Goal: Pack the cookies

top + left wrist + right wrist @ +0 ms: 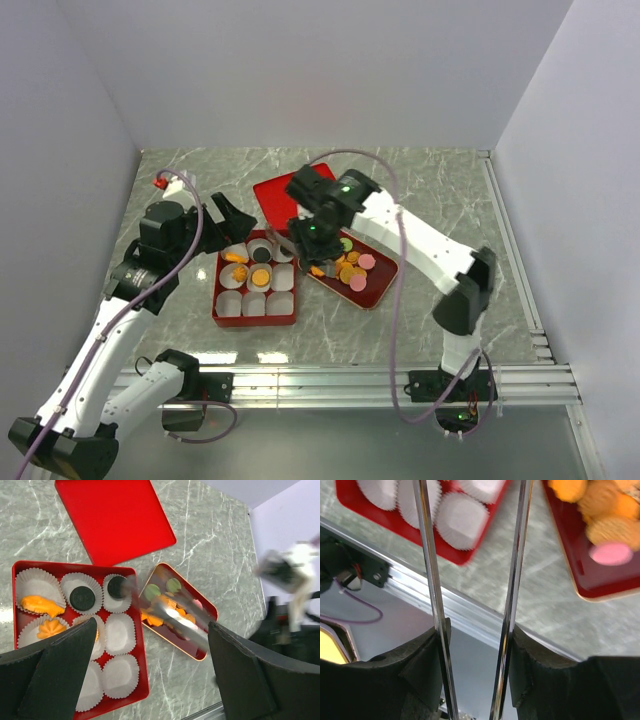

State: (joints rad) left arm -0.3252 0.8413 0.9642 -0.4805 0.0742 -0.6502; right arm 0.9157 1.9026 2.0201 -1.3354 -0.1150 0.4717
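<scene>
Most of the cookies (350, 267) are lying loose in the rectangular tray (380, 290) just right of the red box (218, 305). A few orange and black ones are sitting in the box's far and middle paper cups (255, 303), and the near row is waiting empty.

Your right gripper (476, 645) is clamping a pair of metal tongs (431, 570), whose arms are standing apart. Their tips are blurring above the box's right edge, so I cannot tell whether they are carrying anything.

If you are squeezing too lightly, a cookie is likely sliding out onto the table beside the box; too hard, and it may be crumbling. The tips could also be snagging a cup's pleated wall and tipping it.

Your left gripper (228, 222) is hovering wide open over the box's far left corner, where the tongs are risking a clip.
</scene>
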